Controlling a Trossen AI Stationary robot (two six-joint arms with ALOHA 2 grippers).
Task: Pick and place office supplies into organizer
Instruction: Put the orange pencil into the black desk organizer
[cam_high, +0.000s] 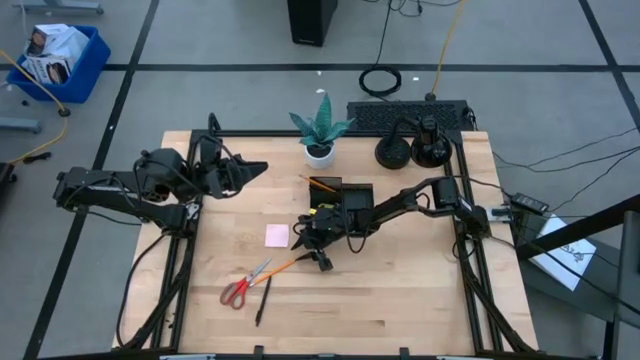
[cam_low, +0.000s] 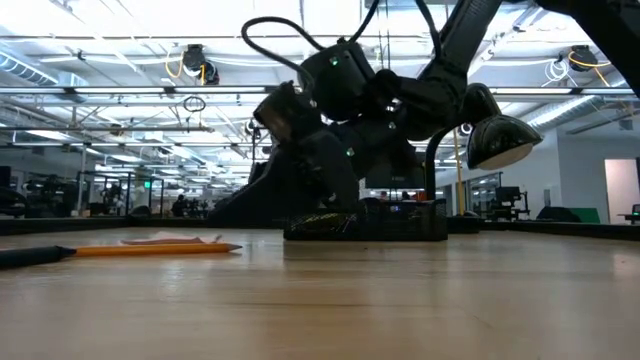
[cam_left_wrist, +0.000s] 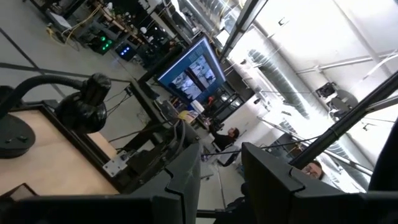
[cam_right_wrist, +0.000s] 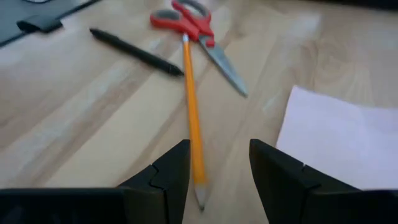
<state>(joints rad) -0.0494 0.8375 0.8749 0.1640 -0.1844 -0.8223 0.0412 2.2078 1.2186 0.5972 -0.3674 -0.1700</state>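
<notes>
My right gripper (cam_high: 318, 256) is low over the middle of the table and open. In the right wrist view its fingers (cam_right_wrist: 214, 180) stand on either side of the sharpened end of an orange pencil (cam_right_wrist: 193, 118) without touching it. The pencil (cam_high: 285, 266) lies flat on the wood. Beyond it lie red-handled scissors (cam_right_wrist: 193, 25), a black pen (cam_right_wrist: 137, 53) and a pink sticky-note pad (cam_right_wrist: 342, 143). The black organizer (cam_high: 348, 196) sits just behind the gripper with another orange pencil (cam_high: 322, 184) in it. My left gripper (cam_high: 255, 170) waits open and raised at the table's left.
A potted green plant (cam_high: 322, 130) stands at the far edge, with a black desk lamp to its right and a black keyboard (cam_high: 410, 115) beyond them. The scissors (cam_high: 243, 285) and the pen (cam_high: 262, 300) lie toward the near left. A black frame rims the table.
</notes>
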